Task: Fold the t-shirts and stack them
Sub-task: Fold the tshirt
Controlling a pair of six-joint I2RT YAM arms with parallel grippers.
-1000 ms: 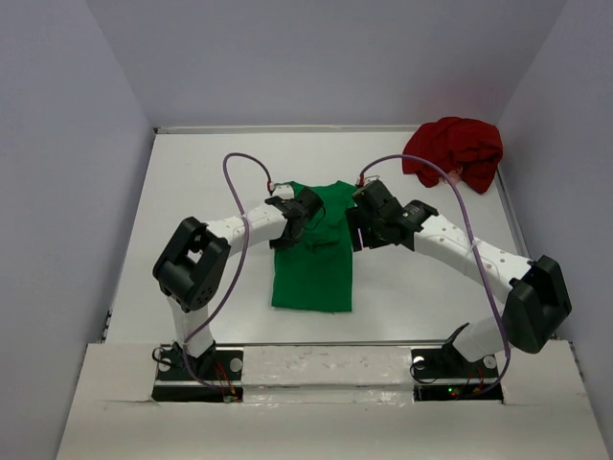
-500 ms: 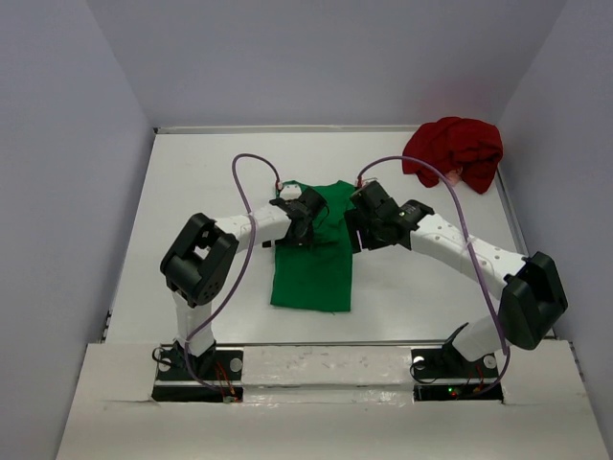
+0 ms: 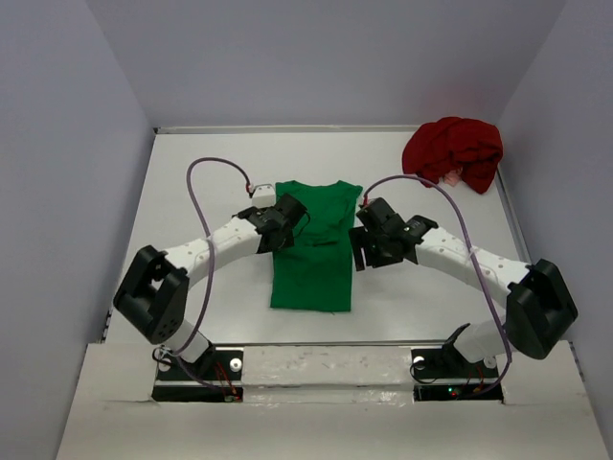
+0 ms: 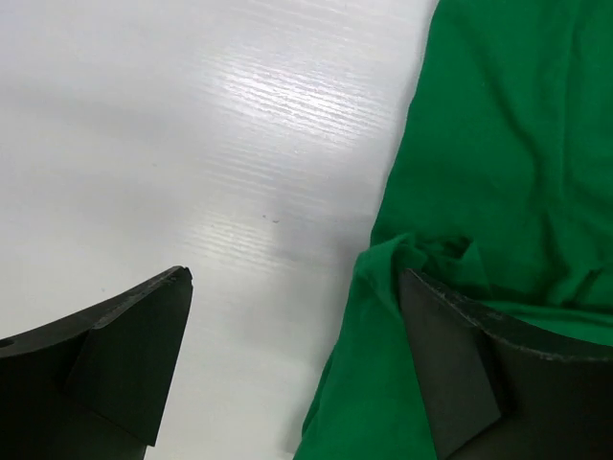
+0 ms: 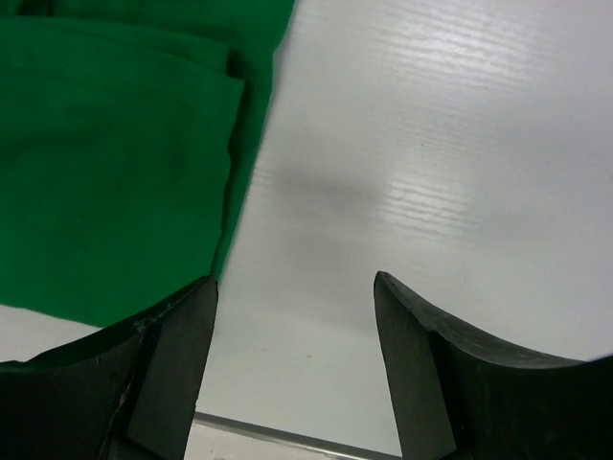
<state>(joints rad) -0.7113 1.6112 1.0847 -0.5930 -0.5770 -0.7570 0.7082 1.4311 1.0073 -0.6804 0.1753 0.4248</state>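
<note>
Two t-shirts and two tools: the green shirt [image 3: 311, 254] lies flat mid-tabletop [image 3: 192, 192], folded into a narrow strip with sleeves tucked in and neck toward the far edge, while the red shirt [image 3: 453, 151] sits crumpled in a heap at the far right corner, well apart; the left tool [image 4: 295, 278] is spread wide at the green shirt's left edge, one finger over cloth, one over bare tabletop, gripping nothing; the right tool [image 5: 295, 283] is likewise spread wide at its right edge, holding nothing
</note>
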